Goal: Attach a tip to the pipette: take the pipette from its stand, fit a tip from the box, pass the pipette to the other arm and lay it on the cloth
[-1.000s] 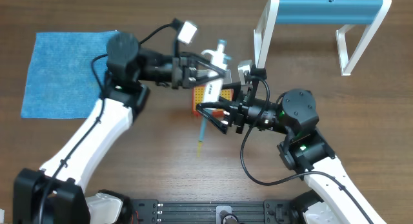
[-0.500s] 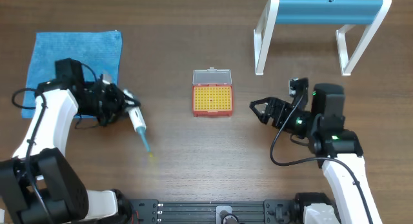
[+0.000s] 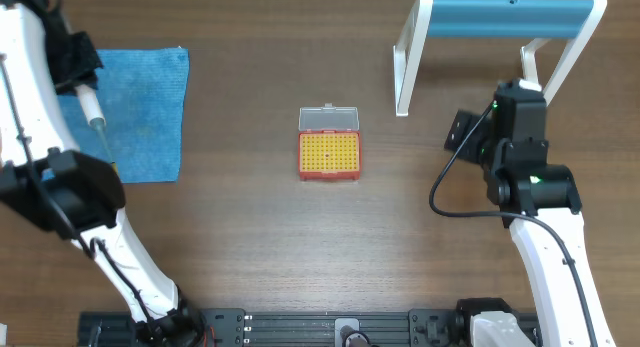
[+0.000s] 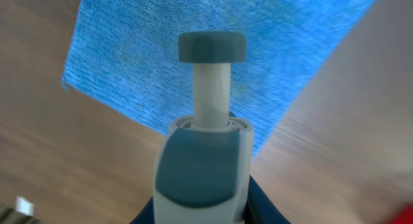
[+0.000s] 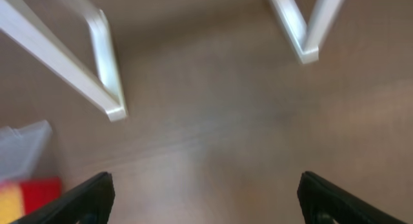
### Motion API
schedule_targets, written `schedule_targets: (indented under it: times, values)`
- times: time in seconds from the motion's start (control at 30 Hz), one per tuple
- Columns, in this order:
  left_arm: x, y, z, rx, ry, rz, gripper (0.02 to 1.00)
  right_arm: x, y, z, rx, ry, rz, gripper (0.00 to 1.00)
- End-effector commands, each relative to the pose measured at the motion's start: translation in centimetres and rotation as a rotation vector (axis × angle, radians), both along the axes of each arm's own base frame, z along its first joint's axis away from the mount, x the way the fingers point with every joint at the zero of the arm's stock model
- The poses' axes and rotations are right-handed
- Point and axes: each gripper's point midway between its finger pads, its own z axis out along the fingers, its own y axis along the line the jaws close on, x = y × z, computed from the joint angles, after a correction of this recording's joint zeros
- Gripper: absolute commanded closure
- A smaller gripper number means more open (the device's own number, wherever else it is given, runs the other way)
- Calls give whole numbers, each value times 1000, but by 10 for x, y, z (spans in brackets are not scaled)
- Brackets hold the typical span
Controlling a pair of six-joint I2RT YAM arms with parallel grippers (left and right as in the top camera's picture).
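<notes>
The pipette (image 3: 91, 105) is gripped by the left jaws, which are closed tight around its fat body. It is held over the blue cloth (image 3: 145, 87) at the left of the desk (image 3: 250, 257). Its long side runs up and down the top view, with the thin tip pointed at the arms' side. The right jaws are spread wide, with nothing in them, near the stand (image 3: 505, 17).
</notes>
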Motion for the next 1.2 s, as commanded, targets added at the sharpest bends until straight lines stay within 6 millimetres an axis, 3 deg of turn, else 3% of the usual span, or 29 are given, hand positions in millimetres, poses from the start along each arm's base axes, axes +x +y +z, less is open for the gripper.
schedule_targets:
  times: [0.03,0.17,0.27,0.47,0.67,0.87,1.0,1.2]
  values:
    - [8,36,-62,120,190,-65,991,-9,14,-15,76,72,-36,82]
    - [26,46,-117,120,246,-186,991,-7,21,-13,101,53,-78,80]
    - [51,54,-136,147,193,-273,991,-7,32,-13,146,46,-109,80]
    - [90,61,-138,214,92,-469,989,-8,47,-13,189,42,-123,77]
    - [130,59,-135,272,-43,-517,991,-8,47,-13,215,35,-156,80]
    - [126,34,-166,155,-20,-562,991,-8,48,-13,219,37,-158,80]
    - [119,33,-179,137,13,-562,991,-7,48,-14,218,39,-158,80]
    - [118,33,-180,143,19,-562,991,-7,48,-14,220,39,-161,80]
